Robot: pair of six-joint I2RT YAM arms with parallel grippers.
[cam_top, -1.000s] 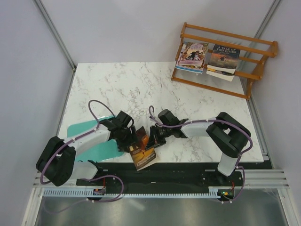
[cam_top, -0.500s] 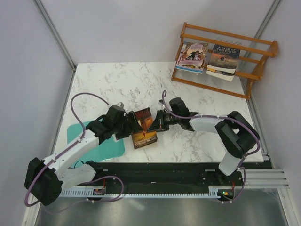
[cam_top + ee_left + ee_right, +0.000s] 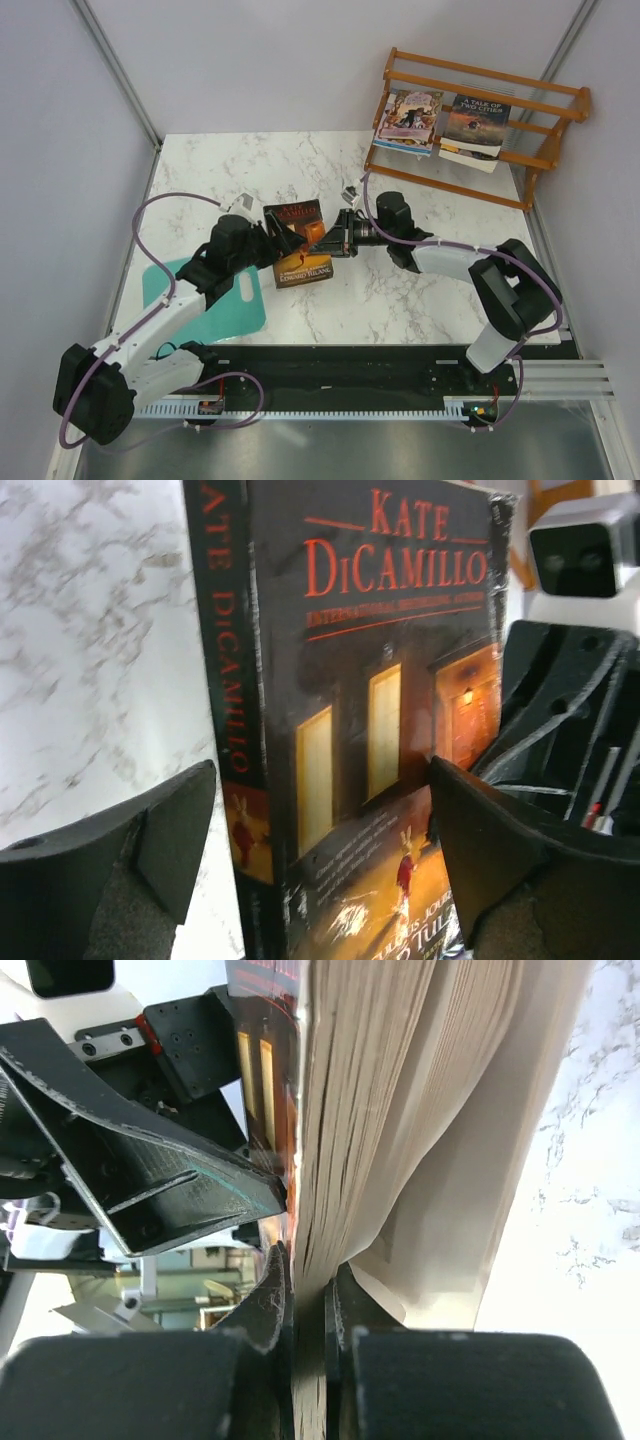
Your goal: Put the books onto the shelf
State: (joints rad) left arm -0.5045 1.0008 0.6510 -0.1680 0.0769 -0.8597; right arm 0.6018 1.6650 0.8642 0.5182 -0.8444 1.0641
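Right jaws closed tight, fingers (image 3: 268, 1300) pinching the page edge of the dark red-brown book (image 3: 300, 255); book held over the counter (image 3: 250, 170) near its middle, cover tilted up toward the overhead camera, just right of the teal sheet (image 3: 225, 315). Left jaws spread wide with that book between the pads (image 3: 160, 850); whether either pad touches it cannot be told. Shelf (image 3: 480, 72) in the far right corner, well apart from it, carries the pink-purple book (image 3: 408, 112) and "A Tale of Two Cities" (image 3: 475, 122) side by side.

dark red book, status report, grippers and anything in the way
Left gripper open, astride the dark red book. Right gripper shut on its page edge. No object between it and the shelf.
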